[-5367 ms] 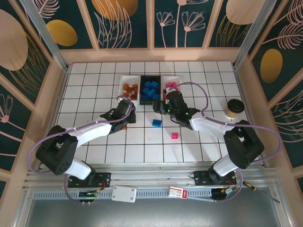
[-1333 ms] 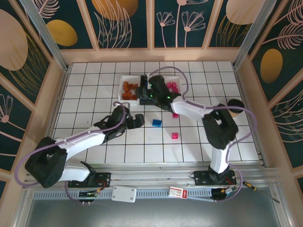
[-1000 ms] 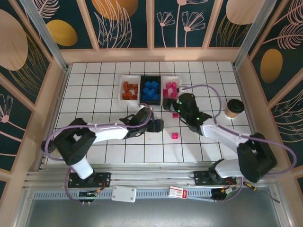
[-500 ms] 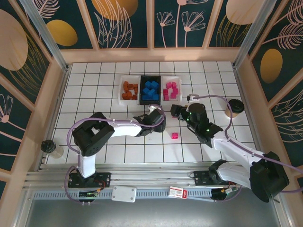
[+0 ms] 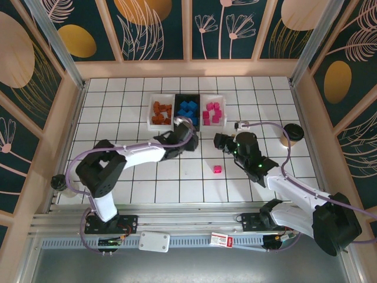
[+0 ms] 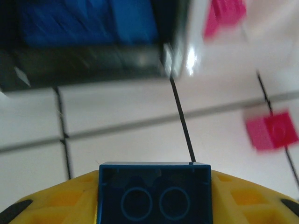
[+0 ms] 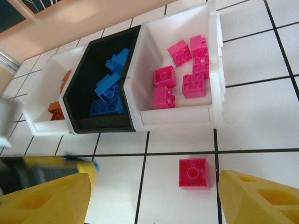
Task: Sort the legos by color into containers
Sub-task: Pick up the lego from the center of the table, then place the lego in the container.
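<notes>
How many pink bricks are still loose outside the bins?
2. One pink brick lies just before the right white bin; a second pink brick lies nearer the arm bases. Arms may hide others.

A: Entry one, overhead view. We log bright, even light from above. The white tiles [image 5: 188, 183] read clean, with faint, soft shadows and no glare.

B: Entry two, left wrist view. We note heavy motion blur. The black bin [image 6: 84, 65] along the top and the pink brick [image 6: 271, 133] at the right edge are smeared. The blue brick [image 6: 154, 193] at bottom centre is crisp. One small glare spot sits right of centre near the top.

A: Entry three, right wrist view. We find it bright and sharp, except for a blurred streak at lower left.
</notes>
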`<move>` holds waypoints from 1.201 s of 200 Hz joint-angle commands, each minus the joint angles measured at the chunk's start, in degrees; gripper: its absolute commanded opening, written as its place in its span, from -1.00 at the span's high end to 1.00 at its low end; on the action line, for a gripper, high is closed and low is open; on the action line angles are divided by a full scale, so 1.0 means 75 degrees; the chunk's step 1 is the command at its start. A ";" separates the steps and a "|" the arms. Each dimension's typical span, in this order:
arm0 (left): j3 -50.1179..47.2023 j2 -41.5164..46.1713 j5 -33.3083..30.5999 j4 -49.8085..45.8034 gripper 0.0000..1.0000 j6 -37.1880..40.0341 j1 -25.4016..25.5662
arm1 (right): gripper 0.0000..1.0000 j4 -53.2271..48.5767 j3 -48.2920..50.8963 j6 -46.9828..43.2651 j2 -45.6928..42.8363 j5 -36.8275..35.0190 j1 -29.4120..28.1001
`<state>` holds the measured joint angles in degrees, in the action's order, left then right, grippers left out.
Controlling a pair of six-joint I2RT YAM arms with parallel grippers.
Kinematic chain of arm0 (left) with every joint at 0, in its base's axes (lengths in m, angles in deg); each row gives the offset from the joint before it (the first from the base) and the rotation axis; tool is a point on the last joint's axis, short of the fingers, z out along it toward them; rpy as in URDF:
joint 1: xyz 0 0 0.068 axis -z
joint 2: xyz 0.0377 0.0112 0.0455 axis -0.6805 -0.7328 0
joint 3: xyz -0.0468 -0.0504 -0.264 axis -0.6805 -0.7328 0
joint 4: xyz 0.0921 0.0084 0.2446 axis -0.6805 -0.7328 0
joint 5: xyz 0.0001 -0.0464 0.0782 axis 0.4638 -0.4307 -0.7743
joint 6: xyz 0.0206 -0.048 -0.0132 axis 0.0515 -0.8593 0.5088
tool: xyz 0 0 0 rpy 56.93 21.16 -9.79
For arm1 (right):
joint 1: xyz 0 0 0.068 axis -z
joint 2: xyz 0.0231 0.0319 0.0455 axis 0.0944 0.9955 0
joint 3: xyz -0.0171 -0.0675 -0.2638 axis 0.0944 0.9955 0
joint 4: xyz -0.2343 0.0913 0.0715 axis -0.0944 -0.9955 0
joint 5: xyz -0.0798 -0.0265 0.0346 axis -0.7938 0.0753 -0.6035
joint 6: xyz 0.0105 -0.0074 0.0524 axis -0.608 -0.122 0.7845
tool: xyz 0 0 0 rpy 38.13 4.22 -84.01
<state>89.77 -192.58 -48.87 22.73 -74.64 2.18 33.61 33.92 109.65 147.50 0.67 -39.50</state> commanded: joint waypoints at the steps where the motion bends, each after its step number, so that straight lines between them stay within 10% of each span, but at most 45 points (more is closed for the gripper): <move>1: 0.0854 0.0051 0.0080 -0.0021 0.14 0.0139 -0.0432 | -0.46 0.0039 0.0186 0.0224 -0.0102 -0.0152 0.0056; 113: 0.5067 -0.2902 -0.0071 -0.1587 -0.02 0.0360 -0.1393 | -0.46 -0.0481 0.0830 0.0675 -0.0536 0.0153 0.0028; 136: 0.5246 -0.3033 -0.0098 -0.1771 -0.30 0.0337 -0.1483 | -0.46 -0.0518 0.0912 0.0717 -0.0661 0.0149 0.0019; 202: 0.4242 -0.1373 0.0356 -0.1179 -0.96 0.0249 -0.1493 | -0.48 -0.0251 0.0654 0.0633 0.0038 0.0136 0.0021; 240: 0.2551 0.0363 0.1004 -0.0257 -0.97 -0.0055 -0.1397 | -0.50 0.0051 0.0005 0.0338 0.1543 0.0277 0.0039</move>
<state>115.35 -198.66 -44.96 14.66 -73.13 -8.75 30.64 38.03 113.87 153.42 1.72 -39.53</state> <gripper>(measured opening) 0.986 0.747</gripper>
